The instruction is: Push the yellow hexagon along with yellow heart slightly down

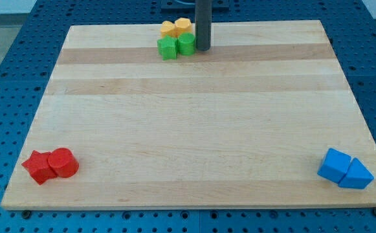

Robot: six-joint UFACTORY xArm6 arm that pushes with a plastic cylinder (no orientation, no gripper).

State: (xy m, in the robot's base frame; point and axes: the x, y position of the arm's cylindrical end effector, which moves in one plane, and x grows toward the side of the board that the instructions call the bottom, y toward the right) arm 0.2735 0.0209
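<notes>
The yellow hexagon [183, 26] and yellow heart [169, 28] sit touching at the far edge of the worktop [194, 116], just behind two green blocks [176, 46]. My tip [202, 48] is just right of the greens; there is no pincer. The yellow blocks look light, hard and slidy, so push their far sides, though the greens probably block the way.

A pale wooden board [194, 123] with lengthwise grain bands spreads below and to both sides of my tip [202, 49], resting on a blue perforated table [6, 84] (its holes in regular rows) under even light.
</notes>
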